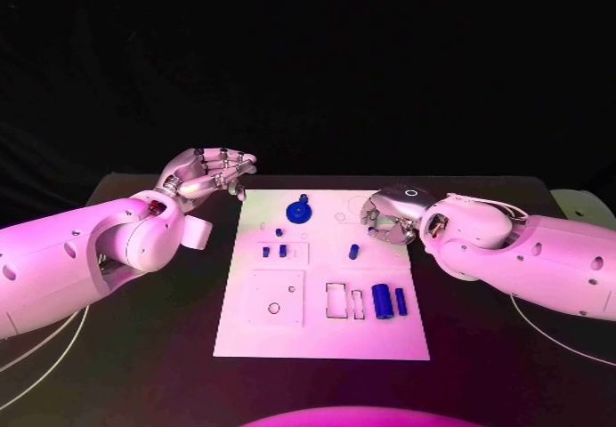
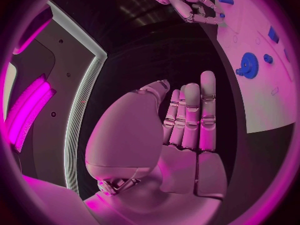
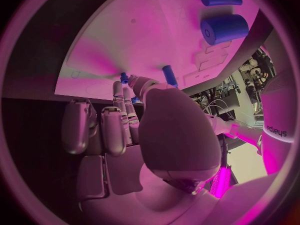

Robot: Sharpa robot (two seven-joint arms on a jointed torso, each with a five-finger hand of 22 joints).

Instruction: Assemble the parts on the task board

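The white task board (image 1: pixel 321 329) lies mid-table. On its far part sits a blue gear (image 1: pixel 298 211), also in the left wrist view (image 2: pixel 248 65). Small blue pegs (image 1: pixel 266 252) stand near its left side, and another peg (image 1: pixel 353 252) stands at the middle. A thick blue cylinder (image 1: pixel 383 301) and a thin one (image 1: pixel 401 301) lie at the near right. My right hand (image 1: pixel 392 216) hovers over the board's far right, its thumb and fingers curled in and closing around a small blue peg (image 3: pixel 124 78). My left hand (image 1: pixel 206 173) is raised off the board's far-left corner, holding nothing.
The board has empty cut-out slots (image 1: pixel 336 300) beside the cylinders and a round hole (image 1: pixel 273 308) at the near left. Bare black table (image 1: pixel 154 356) surrounds the board. My right hand (image 2: pixel 194 5) appears far off in the left wrist view.
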